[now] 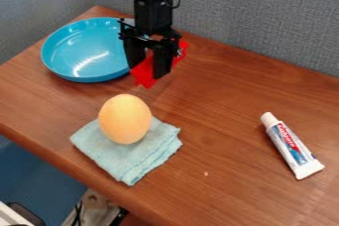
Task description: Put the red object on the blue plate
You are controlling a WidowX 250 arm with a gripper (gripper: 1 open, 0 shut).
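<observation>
At the far left of the desk (40, 101) sits the blue plate (82, 52), a shallow glossy dish with nothing in it. Just to its right the tool (151, 71) points straight down, its black fingers (138, 56) standing around the red block (149, 75), which appears to rest on the desk surface beside the plate's right rim. Red shows both below the fingers and behind them near the wall side. Whether the fingers are pressing the block or merely bracketing it cannot be told from this view; they stand partly apart either way. Nearer the front edge, an orange egg-shaped ball (123, 118) lies on a light blue folded cloth (129, 149). At the right, well apart from everything else, lies a white toothpaste tube (290, 144) with red print.

Assessment: the approach to the block looks complete and a grasp is at hand or just forming. Lifting, carrying leftward over the rim and releasing into the plate all remain outstanding
</observation>
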